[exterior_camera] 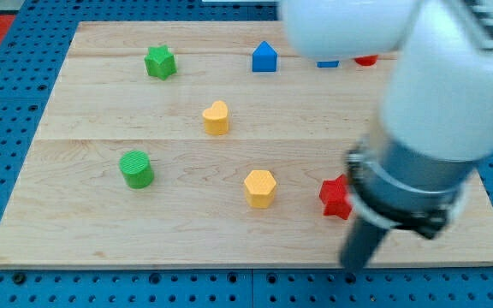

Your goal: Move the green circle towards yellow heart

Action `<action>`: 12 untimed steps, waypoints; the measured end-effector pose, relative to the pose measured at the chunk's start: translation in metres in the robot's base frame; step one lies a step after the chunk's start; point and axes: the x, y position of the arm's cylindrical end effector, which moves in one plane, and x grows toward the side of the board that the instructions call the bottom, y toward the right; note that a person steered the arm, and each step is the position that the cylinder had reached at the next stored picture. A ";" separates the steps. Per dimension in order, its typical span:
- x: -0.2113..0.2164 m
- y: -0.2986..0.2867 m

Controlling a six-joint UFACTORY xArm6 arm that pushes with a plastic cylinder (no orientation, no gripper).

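Observation:
The green circle (135,168) stands at the view's left, below the middle of the board. The yellow heart (216,117) stands up and to the right of it, near the board's centre. My rod comes down at the view's lower right, and my tip (353,265) rests near the board's bottom edge, just right of and below a red star (335,198). The tip is far to the right of the green circle and touches no block.
A yellow hexagon (260,188) lies between the green circle and the red star. A green star (160,62) and a blue house-shaped block (264,57) stand near the top. A blue block (327,62) and a red block (365,60) peek out under the arm.

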 end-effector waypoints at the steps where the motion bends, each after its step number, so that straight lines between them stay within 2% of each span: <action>1: -0.013 -0.094; 2: -0.034 -0.160; 4: -0.091 -0.217; 6: -0.110 -0.297; 7: -0.109 -0.303; 8: -0.091 -0.283; 12: -0.108 -0.246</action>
